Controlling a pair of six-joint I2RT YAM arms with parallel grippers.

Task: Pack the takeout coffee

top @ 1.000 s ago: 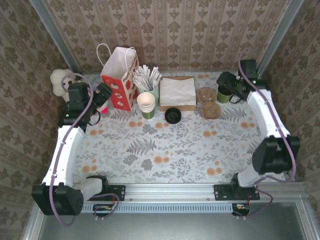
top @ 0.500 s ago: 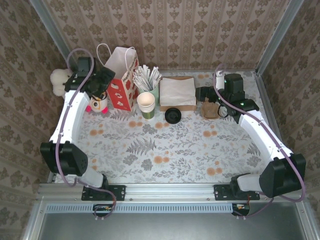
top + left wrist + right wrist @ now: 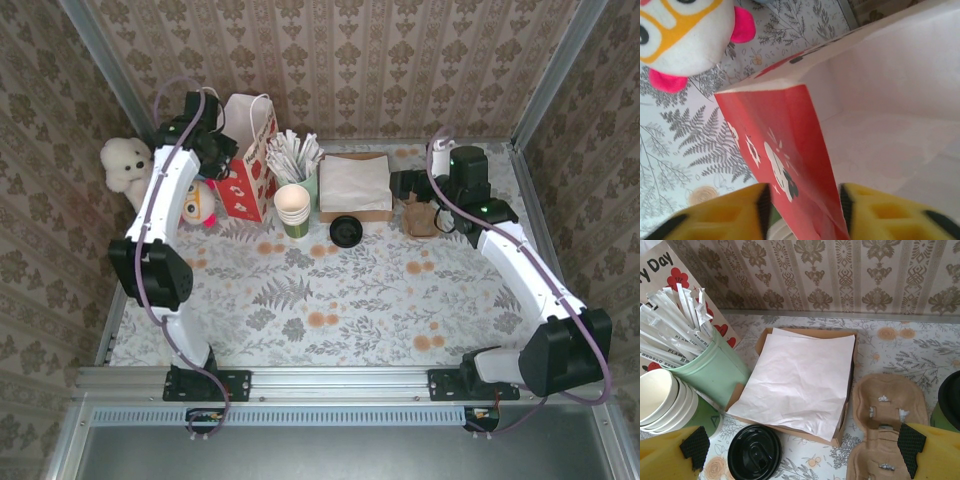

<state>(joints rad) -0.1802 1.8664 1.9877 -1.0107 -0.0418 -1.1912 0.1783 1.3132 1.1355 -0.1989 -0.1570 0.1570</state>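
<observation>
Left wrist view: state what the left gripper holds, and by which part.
The left gripper straddles the narrow side panel of the red paper bag at its open rim; whether it clamps it yet cannot be told.

Plush toy (image 3: 122, 163), napkins (image 3: 355, 181), black lid (image 3: 345, 231)

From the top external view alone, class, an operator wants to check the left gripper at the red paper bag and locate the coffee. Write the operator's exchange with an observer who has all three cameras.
Operator: Is the left gripper on the red bag?
Observer: In the left wrist view its yellow fingers stand either side of the bag's red side panel; I can't tell if they pinch it.
Operator: Where is the takeout coffee?
Observer: In the right wrist view it sits at the frame's right edge, beside the cup carrier. The right gripper is open, with nothing between its fingers.
</observation>
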